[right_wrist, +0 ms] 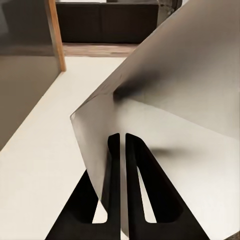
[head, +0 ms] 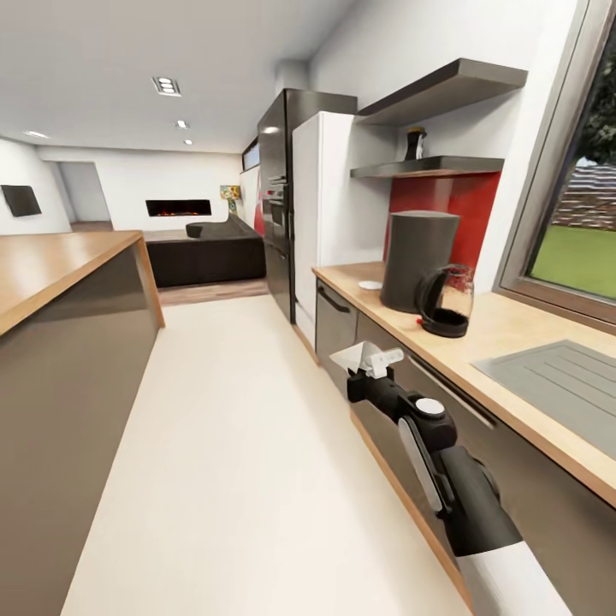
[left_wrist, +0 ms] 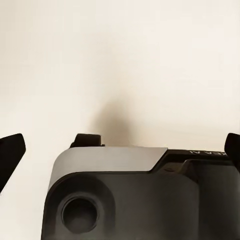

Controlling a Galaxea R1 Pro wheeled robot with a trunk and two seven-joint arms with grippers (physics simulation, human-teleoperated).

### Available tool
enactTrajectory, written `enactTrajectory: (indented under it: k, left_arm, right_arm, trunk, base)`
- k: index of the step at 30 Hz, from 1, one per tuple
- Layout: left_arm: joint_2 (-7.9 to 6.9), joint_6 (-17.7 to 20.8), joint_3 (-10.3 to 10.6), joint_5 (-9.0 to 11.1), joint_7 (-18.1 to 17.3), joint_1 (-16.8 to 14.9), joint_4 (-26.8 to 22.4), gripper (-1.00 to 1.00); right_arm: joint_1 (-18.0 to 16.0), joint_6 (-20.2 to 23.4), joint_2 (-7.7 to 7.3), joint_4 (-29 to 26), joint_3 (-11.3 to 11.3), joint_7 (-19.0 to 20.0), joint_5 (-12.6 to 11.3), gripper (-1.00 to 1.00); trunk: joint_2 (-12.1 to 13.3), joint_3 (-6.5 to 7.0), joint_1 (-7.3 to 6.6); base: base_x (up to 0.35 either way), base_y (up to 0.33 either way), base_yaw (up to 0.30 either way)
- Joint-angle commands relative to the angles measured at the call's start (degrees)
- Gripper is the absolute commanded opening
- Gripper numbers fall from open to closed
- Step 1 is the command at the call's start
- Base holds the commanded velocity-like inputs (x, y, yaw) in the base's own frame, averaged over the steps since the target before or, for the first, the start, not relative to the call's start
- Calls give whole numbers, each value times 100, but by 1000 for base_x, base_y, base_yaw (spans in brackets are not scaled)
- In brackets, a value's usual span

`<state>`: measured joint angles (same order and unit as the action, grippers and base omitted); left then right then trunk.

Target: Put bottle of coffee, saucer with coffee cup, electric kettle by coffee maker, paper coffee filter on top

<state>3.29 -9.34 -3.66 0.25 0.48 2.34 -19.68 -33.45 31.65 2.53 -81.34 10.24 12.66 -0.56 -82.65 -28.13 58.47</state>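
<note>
The right gripper (head: 370, 364) is closed on the paper coffee filter (head: 355, 355). In the right wrist view both fingers (right_wrist: 116, 185) lie almost together with the white sheet (right_wrist: 165, 100) pinched between them, the cone fanning out beyond the tips. In the head view the gripper sits in front of the dark drawer fronts (head: 411, 385), below the edge of the kitchen countertop (head: 505, 329).

The coffee maker (head: 417, 258) stands on the countertop, above the gripper and further along the counter towards the wall. Its long axis is upright and its flat top, the target surface, lies well above the filter. The right arm is the nearer arm and already carries the part, so the coming move is judged to be a lift, then a reach over the counter edge.

The electric kettle (head: 446, 301) stands just beside the coffee maker on its near side. The saucer (head: 370, 285) lies on the counter beyond it. The bottle of coffee (head: 415, 143) stands on the kitchen shelf (head: 428, 167) above.

The left gripper (left_wrist: 120, 150) faces the pale floor, its dark fingertips (left_wrist: 10, 155) spread wide apart, holding nothing. A short line of reversed lettering on its housing is too small to read.
</note>
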Motion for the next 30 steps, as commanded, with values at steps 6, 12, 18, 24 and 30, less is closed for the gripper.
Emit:
enactTrajectory:
  k: [6, 12, 18, 24, 30]
  left_arm:
    - [5, -6, -29, 2, -4, 1, -4, 100]
    - [5, -5, -29, 3, -4, 3, -7, 100]
    - [5, -6, -29, 4, -4, 3, -6, 100]
    - [5, -6, -29, 4, -4, 3, -7, 100]
    - [5, -6, -29, 2, -4, 1, -7, 100]
  right_arm:
    - [-4, 34, 2, -5, -4, 14, -23, -100]
    - [-4, 34, 2, -5, -4, 17, -23, -100]
    - [-4, 34, 2, -5, -4, 15, -23, -100]
    - [-4, 34, 2, -5, -4, 11, -23, -100]
    - [-4, 34, 2, -5, -4, 15, -23, -100]
  trunk:
    - [-3, -9, 4]
    - [-3, -16, 4]
    - [-3, -17, 4]
    - [-3, -17, 4]
    - [-3, -17, 4]
  base:
    - [327, 4, 25]
    - [327, 17, 42]
    - [323, 115, 21]
    - [321, 141, 186]
    - [320, 145, 203]
